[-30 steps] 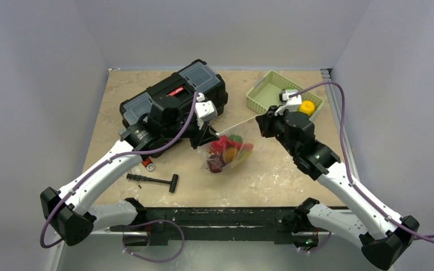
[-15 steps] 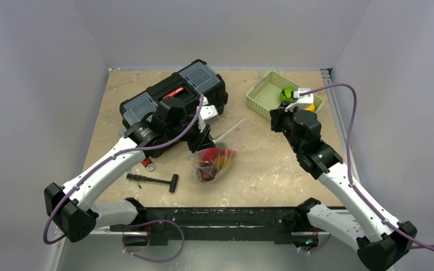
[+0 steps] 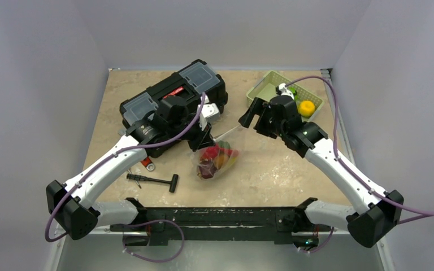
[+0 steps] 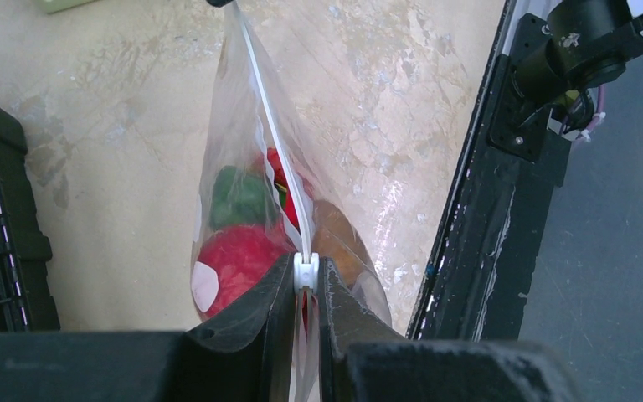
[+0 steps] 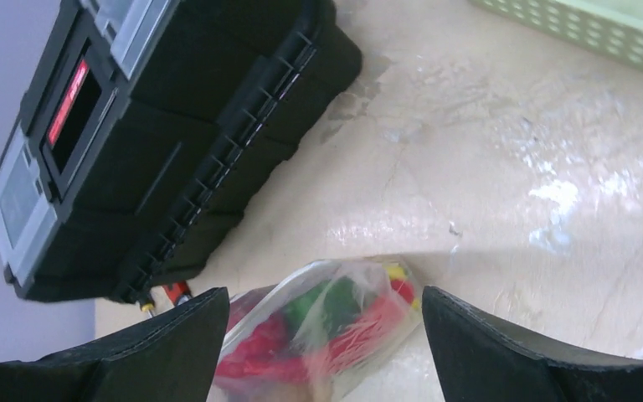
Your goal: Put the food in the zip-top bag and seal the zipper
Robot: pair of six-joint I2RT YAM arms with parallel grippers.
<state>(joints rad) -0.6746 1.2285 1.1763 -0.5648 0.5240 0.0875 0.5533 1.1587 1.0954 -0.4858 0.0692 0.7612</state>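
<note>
Left gripper (image 4: 306,278) is pinched tight on the zipper (image 4: 273,146), right at the little white slider. The zip-top bag (image 4: 233,180) stretches out ahead of its fingers. Some of the food (image 4: 236,255) is inside: red, green and an orange piece pressed against the film.

Right gripper (image 5: 324,295) has its fingers spread wide with nothing in them. It hangs over the bag, which shows below and between its fingertips in the wrist view.

Room-wise, the black toolbox (image 3: 175,97) sits close on one side of the left gripper. On the other side it's bare table (image 4: 402,100) up to the black front rail (image 4: 469,243). The pale green basket (image 3: 264,90) is just behind the right gripper, near the table's far right corner. A black-handled tool (image 3: 153,180) lies near the front edge, well off to the side of the bag.

Only label I can spot is a red one (image 5: 67,102) on the toolbox lid, too blurry to read.
</note>
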